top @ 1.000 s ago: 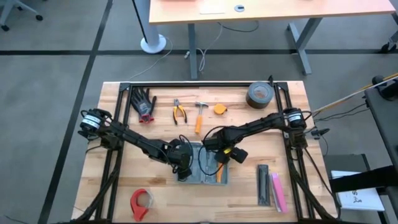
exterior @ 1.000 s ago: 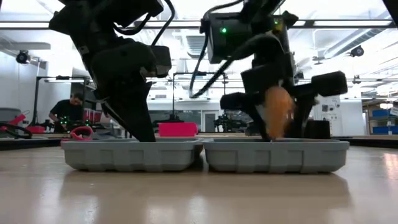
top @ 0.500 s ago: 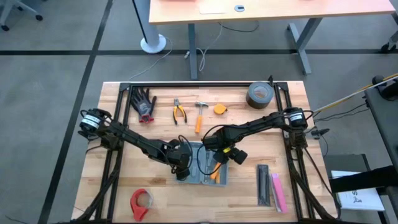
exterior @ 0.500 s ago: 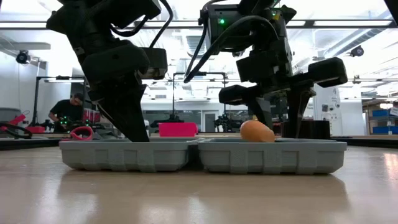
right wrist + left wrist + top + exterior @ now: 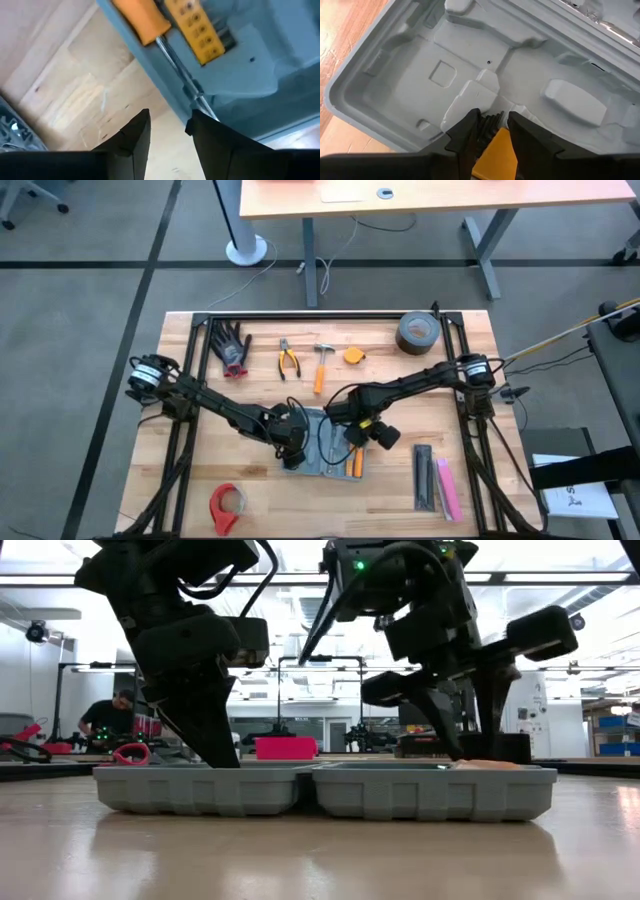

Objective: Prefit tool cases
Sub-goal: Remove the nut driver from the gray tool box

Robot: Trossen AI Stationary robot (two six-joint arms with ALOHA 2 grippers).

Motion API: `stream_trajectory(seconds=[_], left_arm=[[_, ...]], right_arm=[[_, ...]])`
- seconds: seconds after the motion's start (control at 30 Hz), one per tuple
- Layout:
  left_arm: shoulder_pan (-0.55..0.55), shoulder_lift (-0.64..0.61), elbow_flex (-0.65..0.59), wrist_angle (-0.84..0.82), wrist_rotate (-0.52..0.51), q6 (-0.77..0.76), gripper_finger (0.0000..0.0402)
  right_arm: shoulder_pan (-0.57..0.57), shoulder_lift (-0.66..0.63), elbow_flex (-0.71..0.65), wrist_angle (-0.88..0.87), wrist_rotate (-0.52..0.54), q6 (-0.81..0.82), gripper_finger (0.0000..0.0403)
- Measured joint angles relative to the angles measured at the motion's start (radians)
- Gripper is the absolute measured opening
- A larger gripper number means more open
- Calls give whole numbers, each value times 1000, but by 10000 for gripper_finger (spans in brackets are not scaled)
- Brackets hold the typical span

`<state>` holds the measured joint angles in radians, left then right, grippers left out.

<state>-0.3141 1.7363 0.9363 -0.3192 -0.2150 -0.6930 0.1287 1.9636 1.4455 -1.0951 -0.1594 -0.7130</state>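
The tool case [image 5: 322, 462] lies open in the middle of the table, its two grey tray halves [image 5: 200, 790] [image 5: 430, 792] side by side. My left gripper [image 5: 492, 122] reaches down into the left half [image 5: 470, 65], shut on a yellow tool with a black ribbed end [image 5: 495, 155]. My right gripper [image 5: 170, 122] hangs open just above the right half's right-hand rim, nothing between its fingers. An orange-handled screwdriver [image 5: 140, 20] and a yellow bit holder [image 5: 195, 30] lie flat in that right half. My left gripper pinches the yellow tool between its two fingers at its black ribbed end [image 5: 491, 121]. The fingers slant down from the table's left side. The tool's tip sits at a moulded slot of the tray [image 5: 470, 97]; whether it rests there I cannot tell.
Along the far edge lie black gloves [image 5: 231, 345], pliers [image 5: 289, 360], a hammer [image 5: 321, 365], a yellow tape measure [image 5: 354, 356] and a dark tape roll [image 5: 418, 332]. A red tape dispenser [image 5: 227, 505] sits near left, black and pink bars [image 5: 435, 480] near right. A person [image 5: 115, 715] sits beyond the table.
My right gripper has let go of the orange-handled screwdriver, which stood upright between its fingers, then tipped over and now lies flat in the case's right half. The fingers have drawn closer together and the gripper has turned a little above the tray.
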Motion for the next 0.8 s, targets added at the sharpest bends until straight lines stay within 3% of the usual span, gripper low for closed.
stream_trajectory(seconds=[0.33,0.8], left_arm=[[2,-1,0,0,13,0,112],[5,-2,2,-9,24,3,136]], right_arm=[[-5,25,28,13,1,-67,114],[-21,69,36,15,47,-112,164]])
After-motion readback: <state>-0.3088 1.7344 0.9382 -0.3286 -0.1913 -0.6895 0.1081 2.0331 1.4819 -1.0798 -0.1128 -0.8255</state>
